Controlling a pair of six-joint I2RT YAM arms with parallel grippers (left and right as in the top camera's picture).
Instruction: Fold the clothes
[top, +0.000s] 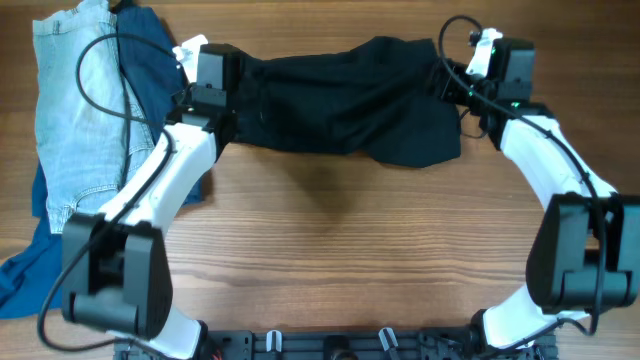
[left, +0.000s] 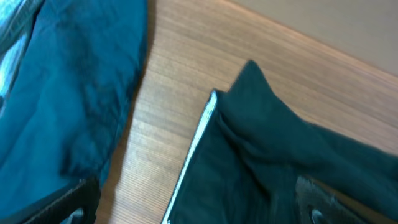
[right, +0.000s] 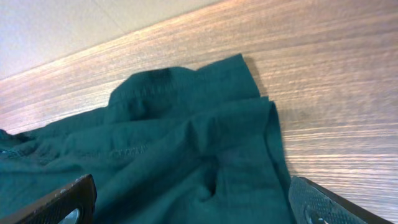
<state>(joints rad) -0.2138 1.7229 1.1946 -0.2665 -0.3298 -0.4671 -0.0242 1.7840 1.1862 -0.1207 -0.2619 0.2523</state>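
Observation:
A black garment (top: 350, 95) lies rumpled across the far part of the wooden table, spanning the space between both arms. My left gripper (top: 236, 100) is over its left end. In the left wrist view the jaws (left: 193, 208) are wide open, with the cloth (left: 280, 155) and its thin white edge (left: 196, 149) under them. My right gripper (top: 452, 85) is over the garment's right end. In the right wrist view its jaws (right: 193, 208) are wide open astride the bunched corner (right: 186, 143). Neither jaw pinches the cloth.
A pile of light denim jeans (top: 70, 110) and a dark blue garment (top: 150, 60) lies at the far left; the blue cloth also shows in the left wrist view (left: 74, 81). Bare wooden table (top: 350, 230) fills the middle and front.

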